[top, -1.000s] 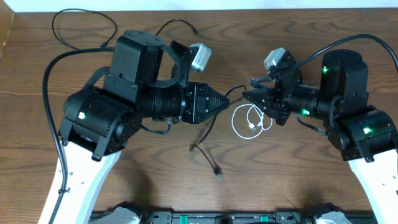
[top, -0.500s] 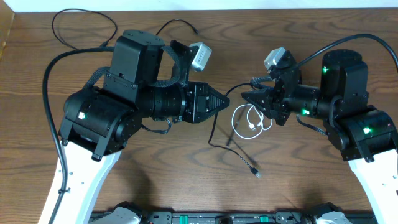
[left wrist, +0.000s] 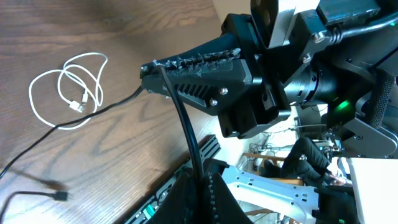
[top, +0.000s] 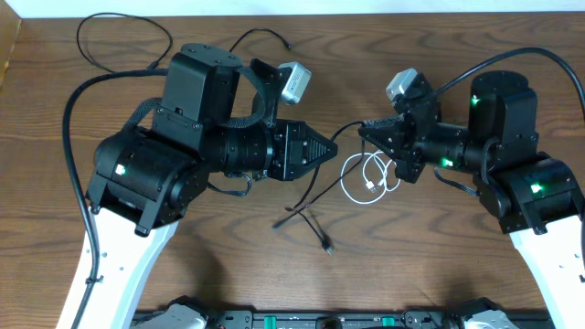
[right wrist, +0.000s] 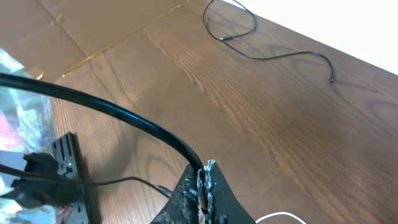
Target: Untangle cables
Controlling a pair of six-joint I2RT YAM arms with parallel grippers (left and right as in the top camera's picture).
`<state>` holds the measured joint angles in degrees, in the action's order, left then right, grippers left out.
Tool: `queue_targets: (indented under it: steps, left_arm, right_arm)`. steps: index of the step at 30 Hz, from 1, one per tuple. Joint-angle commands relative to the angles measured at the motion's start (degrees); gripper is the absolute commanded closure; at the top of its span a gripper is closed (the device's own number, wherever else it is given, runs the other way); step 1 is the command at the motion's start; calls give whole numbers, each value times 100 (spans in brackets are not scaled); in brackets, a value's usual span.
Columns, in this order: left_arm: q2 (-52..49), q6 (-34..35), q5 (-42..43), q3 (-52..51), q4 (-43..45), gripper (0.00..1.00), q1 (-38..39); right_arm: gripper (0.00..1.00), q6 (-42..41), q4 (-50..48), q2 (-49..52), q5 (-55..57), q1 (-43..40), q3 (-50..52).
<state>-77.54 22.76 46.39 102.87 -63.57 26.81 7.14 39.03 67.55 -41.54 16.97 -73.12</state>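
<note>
Our left hand [top: 331, 149] and right hand [top: 363, 131] point at each other, tips nearly meeting above the bench [top: 228, 265]. Both have their fingers pressed together on the same black cable [left wrist: 186, 127]. In the left wrist view it leaves our left fingers and rises straight to the tip of the right hand, where it is pinched between the ribbed pads. In the right wrist view the same cable arcs off to the left from that hand's tip.

Just beyond the grip, a slack length of the black cable hangs from the hands above the bench. It runs beneath the left fingertips, and its plug end [top: 326, 249] dangles loose above the wood, further from both hands.

The white cable [left wrist: 76, 104] lies just under the right hand in a loose coil, flat on the bench, with the black slack hanging above to one side.

Farthest off, well behind the left arm, a second black cable [right wrist: 292, 55] lies by itself in an open loop.
</note>
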Motion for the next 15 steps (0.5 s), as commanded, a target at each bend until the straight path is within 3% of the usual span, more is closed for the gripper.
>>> queue_targets:
  steps: [1, 11, 13, 15]
  left_arm:
    - [7, 44, 52, 48, 24, 93, 13]
    - [7, 26, -109, 48, 20, 91, 13]
    - [7, 26, -258, 48, 20, 73, 13]
    - [7, 26, -420, 48, 22, 70, 13]
  right_arm:
    - [99, -505, -140, 26, -20, 37, -68]
    - [99, -1034, -352, 24, -407, 37, -68]
    - [99, -1198, -352, 26, -409, 37, -68]
    - [99, -1292, -350, 24, -411, 37, -68]
